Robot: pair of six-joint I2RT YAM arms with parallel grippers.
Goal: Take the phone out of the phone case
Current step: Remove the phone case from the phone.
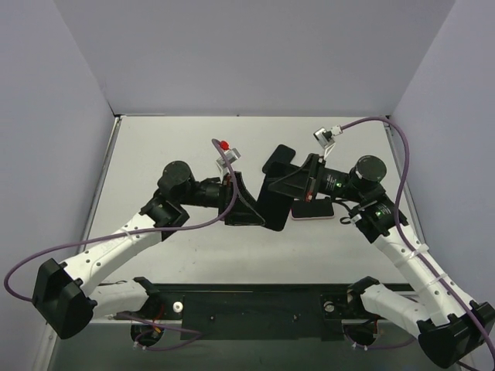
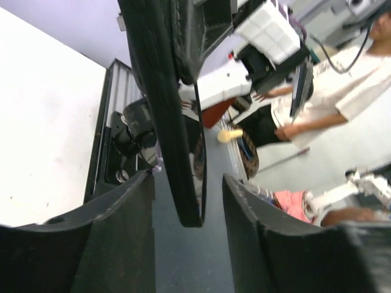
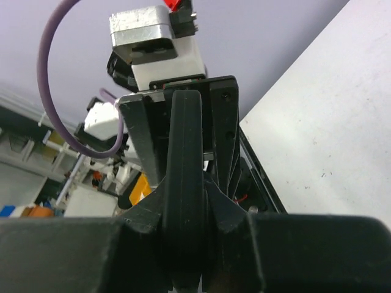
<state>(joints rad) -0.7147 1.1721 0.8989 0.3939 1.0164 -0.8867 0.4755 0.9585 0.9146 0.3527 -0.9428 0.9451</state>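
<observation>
A black phone case (image 1: 275, 202) is held flat above the table between both arms. My right gripper (image 1: 280, 185) is shut on its rim; in the right wrist view the fingers (image 3: 232, 213) press on the case's black edge (image 3: 186, 146). My left gripper (image 1: 267, 220) is open, and the case's end (image 2: 183, 152) hangs between its fingers (image 2: 122, 232) with a gap on each side. A dark flat slab with a pale pink rim (image 1: 313, 209), maybe the phone, lies on the table below the right gripper. I cannot tell whether the case holds anything.
The white table (image 1: 170, 139) is closed in by lilac walls at the back and sides. A black base rail (image 1: 247, 305) runs along the near edge. Purple cables (image 1: 387, 124) loop off both wrists.
</observation>
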